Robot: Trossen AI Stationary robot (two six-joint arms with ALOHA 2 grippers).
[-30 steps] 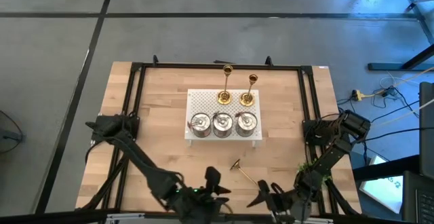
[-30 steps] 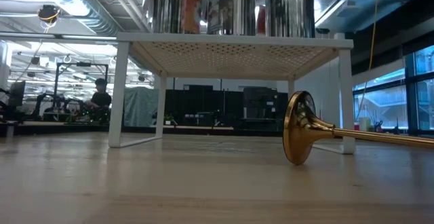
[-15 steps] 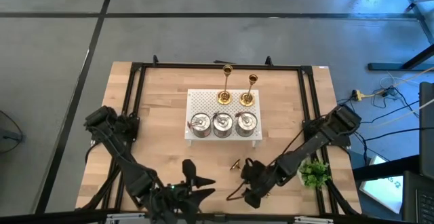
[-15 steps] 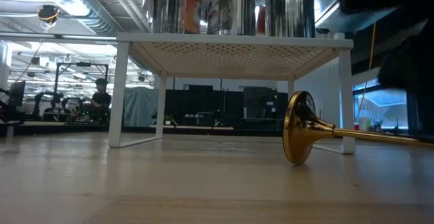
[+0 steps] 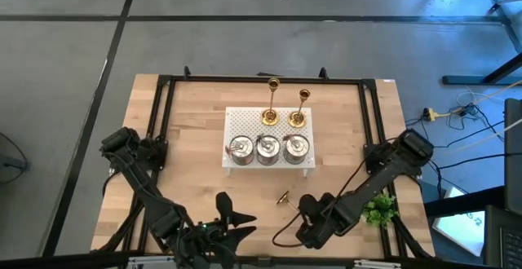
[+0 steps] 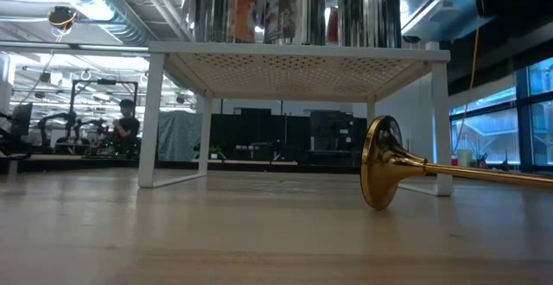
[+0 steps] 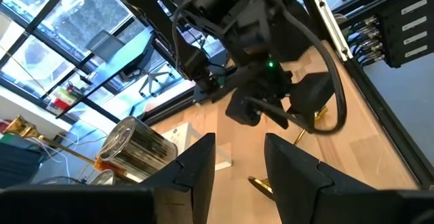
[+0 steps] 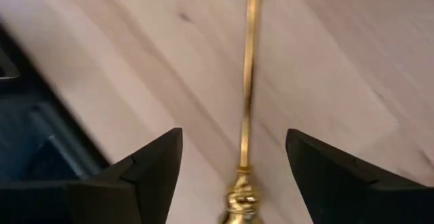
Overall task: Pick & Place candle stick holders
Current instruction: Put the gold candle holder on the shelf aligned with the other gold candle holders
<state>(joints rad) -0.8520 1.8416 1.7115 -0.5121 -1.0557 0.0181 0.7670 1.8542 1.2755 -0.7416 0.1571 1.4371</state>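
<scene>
One gold candle stick holder (image 5: 285,198) lies on its side on the bare table, its flared base (image 6: 380,162) toward the stand and its stem (image 8: 248,81) running to the near right. My right gripper (image 8: 234,176) points down over the stem's cup end, open, a finger on either side and clear of it. Two more gold candle stick holders (image 5: 272,106) (image 5: 300,110) stand upright on the white stand (image 5: 232,122) behind three silver holders (image 5: 267,148). My left gripper (image 5: 241,220) hovers near the front edge, open and holding nothing.
A small green plant (image 5: 377,208) sits at the near right, beside my right arm. Black frame rails (image 5: 163,122) run along the table's left, far and right sides. Bare wood lies between the stand and the near edge.
My right gripper has come from the near edge toward the lying gold holder and has tipped over to point down at its stem. My left gripper has drawn away toward the table's left and risen a little. The gold holder has stayed where it lay.
</scene>
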